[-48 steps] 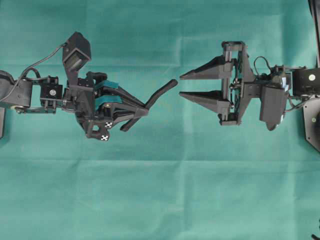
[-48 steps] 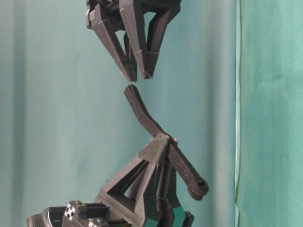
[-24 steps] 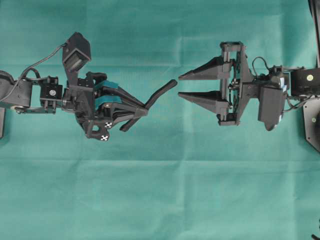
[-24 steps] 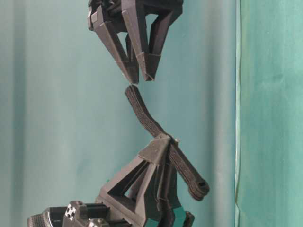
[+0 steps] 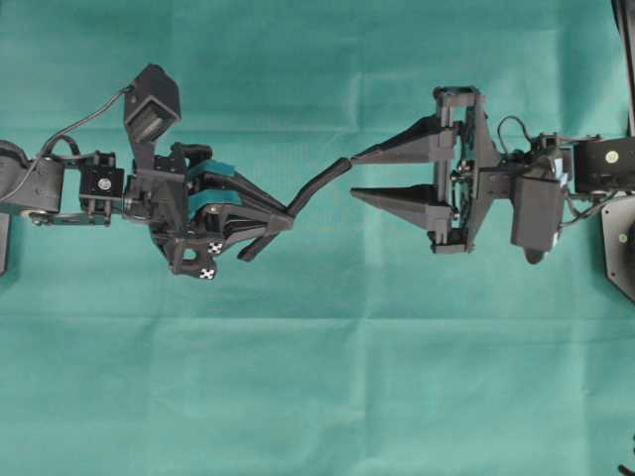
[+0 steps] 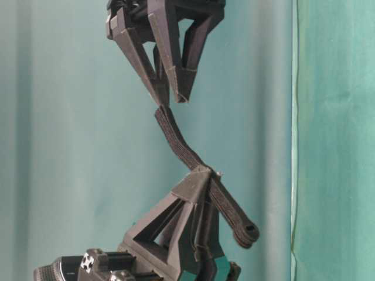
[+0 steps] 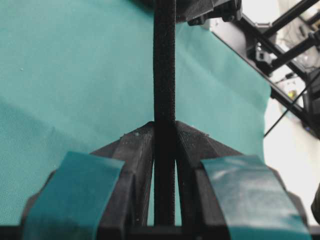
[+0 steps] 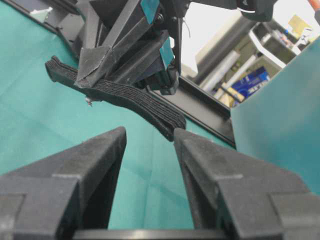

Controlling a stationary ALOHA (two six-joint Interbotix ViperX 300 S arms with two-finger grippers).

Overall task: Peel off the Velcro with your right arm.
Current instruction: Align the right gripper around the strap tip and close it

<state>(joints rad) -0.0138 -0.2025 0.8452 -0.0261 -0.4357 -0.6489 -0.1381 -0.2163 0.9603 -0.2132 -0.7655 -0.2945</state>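
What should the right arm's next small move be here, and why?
Probably a slight advance, then closing. The left gripper is shut on the Velcro, holding it off the cloth. The right gripper is open, and the strap's free end sits just at its fingertips, nearer one finger, not yet clearly between them.

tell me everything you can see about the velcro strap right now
The Velcro is a thin black strap, flexible and ribbed like woven fabric. The left gripper is shut on its middle, holding it above the green cloth. One rounded end sticks out behind the fingers; the other curves toward the right gripper, whose jaws stand open, its tip at or touching one fingertip.
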